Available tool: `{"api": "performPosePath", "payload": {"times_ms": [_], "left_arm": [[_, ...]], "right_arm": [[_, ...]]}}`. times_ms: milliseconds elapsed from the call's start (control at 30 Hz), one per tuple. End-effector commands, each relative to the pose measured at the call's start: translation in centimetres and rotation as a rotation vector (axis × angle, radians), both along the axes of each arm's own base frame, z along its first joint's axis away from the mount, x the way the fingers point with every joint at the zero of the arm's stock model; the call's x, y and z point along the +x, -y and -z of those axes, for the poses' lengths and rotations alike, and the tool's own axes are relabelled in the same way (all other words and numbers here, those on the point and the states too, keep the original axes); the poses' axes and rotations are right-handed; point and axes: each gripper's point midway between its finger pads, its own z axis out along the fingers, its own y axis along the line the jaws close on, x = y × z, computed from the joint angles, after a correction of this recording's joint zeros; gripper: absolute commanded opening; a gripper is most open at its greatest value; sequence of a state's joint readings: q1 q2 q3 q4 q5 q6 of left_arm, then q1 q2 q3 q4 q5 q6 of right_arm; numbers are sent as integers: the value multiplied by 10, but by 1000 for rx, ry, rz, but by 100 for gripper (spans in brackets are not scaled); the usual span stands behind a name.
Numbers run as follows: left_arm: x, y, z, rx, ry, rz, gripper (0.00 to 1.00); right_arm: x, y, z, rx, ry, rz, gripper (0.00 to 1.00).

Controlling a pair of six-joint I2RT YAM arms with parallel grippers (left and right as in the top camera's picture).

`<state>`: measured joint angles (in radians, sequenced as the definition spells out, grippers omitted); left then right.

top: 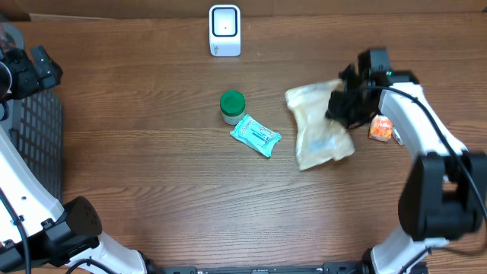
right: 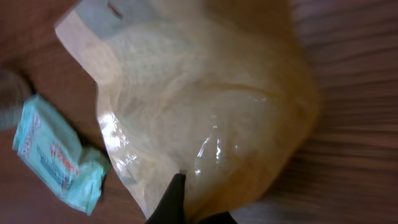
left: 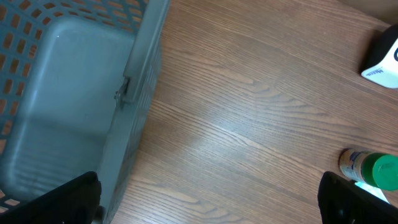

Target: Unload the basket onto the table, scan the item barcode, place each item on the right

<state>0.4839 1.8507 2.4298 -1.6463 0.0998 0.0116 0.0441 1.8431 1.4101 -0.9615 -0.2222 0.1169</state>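
Crinkled, glossy yellowish plastic pouch [top: 319,129] held up off the counter, right of the middle, its print unreadable. Right pincer [top: 344,105] clenched on the pouch's film. Just beside, a small orange packet [top: 382,129]. Nearer the middle, a teal wipes pack [top: 256,135] and a green-lidded jar [top: 232,106]. White scanner [top: 224,30] at the far edge. Left pincer [left: 208,205] spread wide, empty, over the grey basket [left: 62,93].

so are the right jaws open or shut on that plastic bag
shut: on the right gripper the jaws meet, pinching the plastic bag at its edge
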Motion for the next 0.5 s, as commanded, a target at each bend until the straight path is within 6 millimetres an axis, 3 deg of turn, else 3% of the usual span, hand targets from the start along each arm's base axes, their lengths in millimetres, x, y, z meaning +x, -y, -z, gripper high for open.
{"api": "performPosePath", "payload": {"times_ms": [0, 67, 167, 333, 467], "left_arm": [[-1, 3, -8, 20, 20, 23, 100], [-1, 3, -8, 20, 20, 23, 100], [-1, 3, -8, 20, 20, 23, 100], [-1, 3, -8, 20, 20, 23, 99], [-1, 3, -8, 20, 20, 23, 100]], "right_arm": [[9, 46, -68, -504, 159, 211, 4], [1, 54, -90, -753, 205, 244, 4], [-8, 38, -97, -958, 230, 148, 4], [-10, 28, -88, -1178, 207, 23, 4], [-7, 29, -64, -1291, 133, -72, 4]]}}
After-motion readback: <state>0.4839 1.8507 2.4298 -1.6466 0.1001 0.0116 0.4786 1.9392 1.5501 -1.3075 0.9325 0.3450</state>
